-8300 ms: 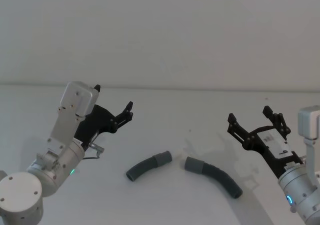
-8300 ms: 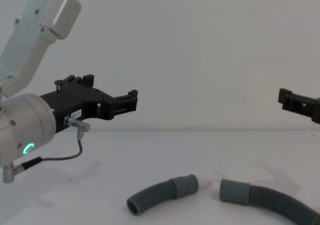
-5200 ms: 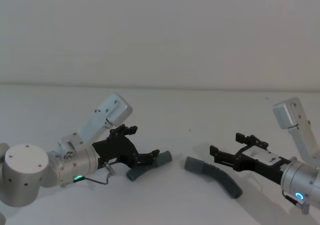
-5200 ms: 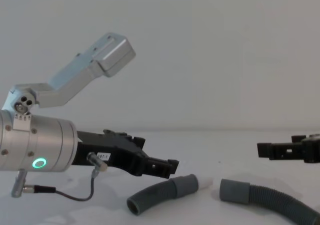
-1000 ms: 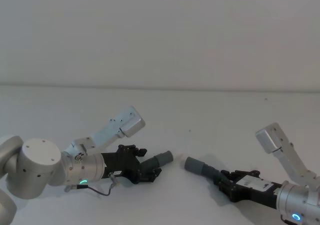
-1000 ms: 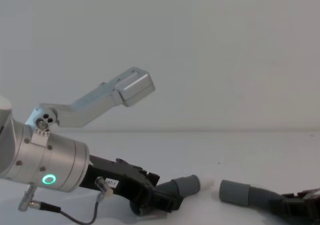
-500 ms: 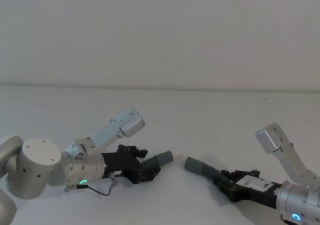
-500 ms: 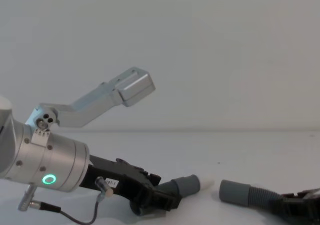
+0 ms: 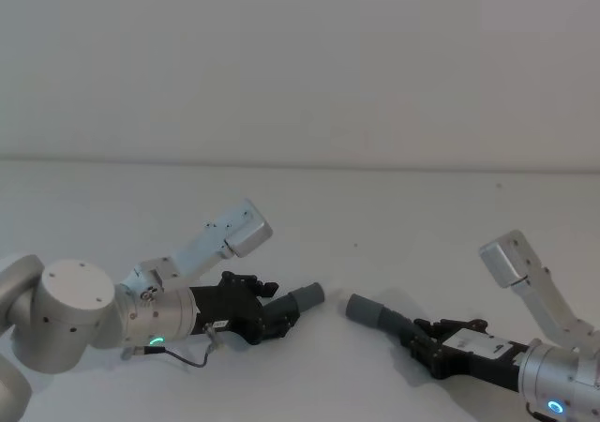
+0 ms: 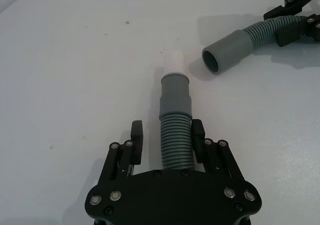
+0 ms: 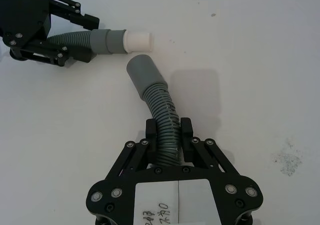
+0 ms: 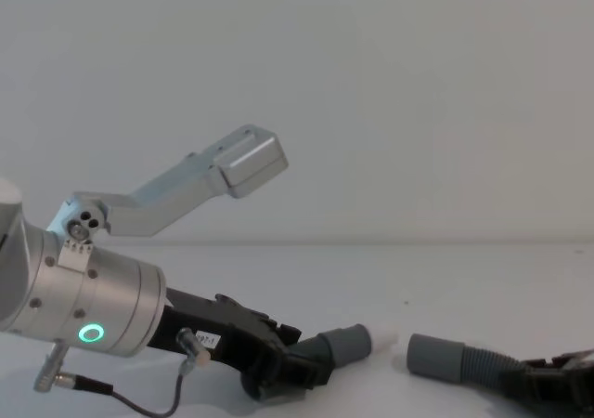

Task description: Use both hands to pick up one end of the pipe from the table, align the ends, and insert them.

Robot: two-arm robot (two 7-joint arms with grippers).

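The pipe lies in two grey ribbed pieces on the white table point(image 9: 375, 225). My left gripper point(image 9: 281, 319) is still partly open around the short piece point(image 10: 176, 140) just behind its cuff point(image 10: 175, 92). That cuff's white tip point(image 10: 175, 62) points toward the long piece. My right gripper point(image 9: 419, 338) is shut on the ribbed part of the long piece point(image 11: 165, 112). The open grey cuff point(image 11: 144, 74) of the long piece faces the white tip point(image 11: 137, 41) across a small gap, at an angle to it. In the chest view the two cuffs point(image 12: 345, 344) point(image 12: 436, 356) sit low and apart.
A thin black cable point(image 12: 121, 401) loops under my left wrist, whose silver body shows a green ring light point(image 12: 90, 333). White table spreads wide behind and between the two arms, up to the plain wall point(image 9: 300, 66).
The left gripper has shifted very slightly with the short piece, its cuff a touch higher. The right gripper and the long piece have not moved.
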